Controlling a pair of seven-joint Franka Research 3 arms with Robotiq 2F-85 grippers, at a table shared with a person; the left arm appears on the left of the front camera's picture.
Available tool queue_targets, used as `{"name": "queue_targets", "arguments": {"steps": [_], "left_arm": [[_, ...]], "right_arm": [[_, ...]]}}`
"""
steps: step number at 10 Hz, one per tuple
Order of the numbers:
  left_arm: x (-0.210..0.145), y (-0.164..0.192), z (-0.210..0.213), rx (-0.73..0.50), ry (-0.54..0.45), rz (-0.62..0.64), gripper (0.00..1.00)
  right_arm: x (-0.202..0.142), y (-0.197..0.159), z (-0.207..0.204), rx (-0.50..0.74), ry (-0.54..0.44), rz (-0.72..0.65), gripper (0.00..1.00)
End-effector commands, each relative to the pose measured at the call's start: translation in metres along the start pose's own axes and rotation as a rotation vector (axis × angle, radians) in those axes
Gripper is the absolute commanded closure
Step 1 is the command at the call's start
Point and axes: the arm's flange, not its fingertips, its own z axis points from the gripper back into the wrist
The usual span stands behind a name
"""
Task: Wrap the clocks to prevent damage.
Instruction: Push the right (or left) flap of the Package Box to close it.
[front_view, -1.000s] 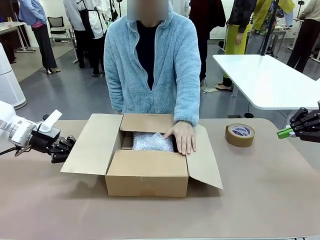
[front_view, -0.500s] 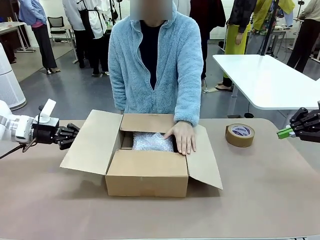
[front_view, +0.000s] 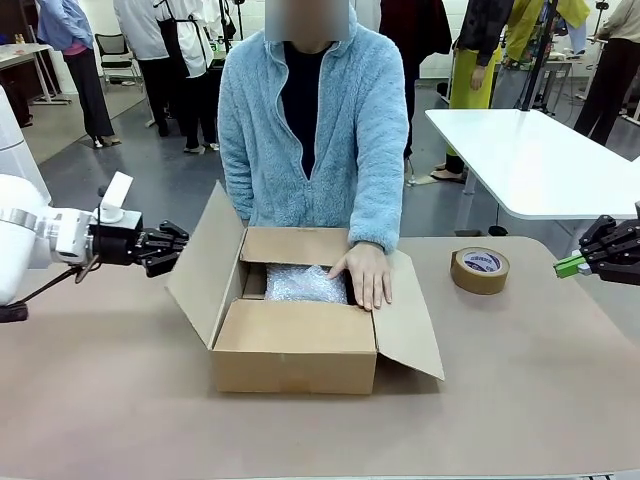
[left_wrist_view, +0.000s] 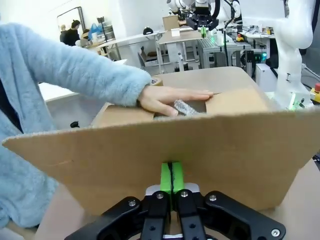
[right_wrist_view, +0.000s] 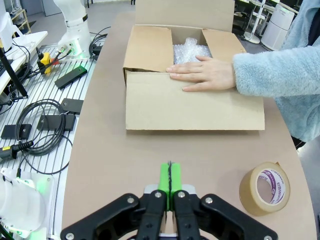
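The left tool (front_view: 175, 243), shut with nothing in it, rests against the tilted-up flap (front_view: 207, 265) of the box (front_view: 295, 355) holding the clocks (front_view: 303, 283), and the right tool (front_view: 568, 265) is shut and empty too.

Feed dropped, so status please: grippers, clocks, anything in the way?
Left gripper shut, at box's raised flap. Right gripper shut, at table edge. Clocks wrapped, in box. Person's hand partly over them.
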Motion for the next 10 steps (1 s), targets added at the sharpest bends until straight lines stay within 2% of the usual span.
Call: {"name": "queue_targets", "arguments": {"steps": [1,5,10], "left_arm": [[-0.004,-0.001,-0.026,0.01,0.018,-0.053,0.99],[-0.012,0.012,-0.072,0.038,0.081,-0.074,0.99],[-0.039,0.015,-0.07,0.009,0.131,0.014,0.99]], "right_arm": [[-0.001,0.0,0.0,0.0,-0.011,-0.001,0.99],[-0.001,0.0,0.0,0.0,-0.011,-0.001,0.99],[-0.001,0.0,0.0,0.0,-0.011,-0.001,0.99]]}}
